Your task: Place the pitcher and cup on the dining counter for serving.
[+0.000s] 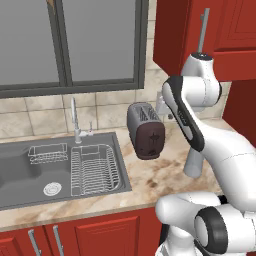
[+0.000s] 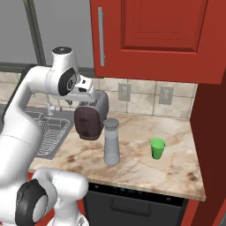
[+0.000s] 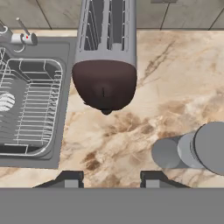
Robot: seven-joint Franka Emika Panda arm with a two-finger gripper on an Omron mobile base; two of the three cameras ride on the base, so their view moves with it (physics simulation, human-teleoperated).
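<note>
The tall grey pitcher [image 2: 111, 142] stands upright on the marbled kitchen counter [image 2: 172, 174], just right of the toaster. From above it shows at the right edge of the hand view as the pitcher [image 3: 199, 148]; in the left base view the pitcher [image 1: 193, 163] is partly behind my arm. The small green cup [image 2: 157, 148] stands further right on the same counter. My gripper [image 3: 111, 181] hangs high over the counter, in front of the toaster and left of the pitcher, open with nothing between its fingertips [image 3: 70, 179]. The dining counter is out of view.
A dark-fronted silver toaster [image 2: 90, 117] stands against the tiled wall. A sink [image 1: 30, 172] with a wire dish rack [image 1: 95, 170] and a faucet [image 1: 75, 120] lies to the left. Red wall cabinets [image 2: 154, 35] hang overhead; a red side panel [image 2: 214, 132] closes the right.
</note>
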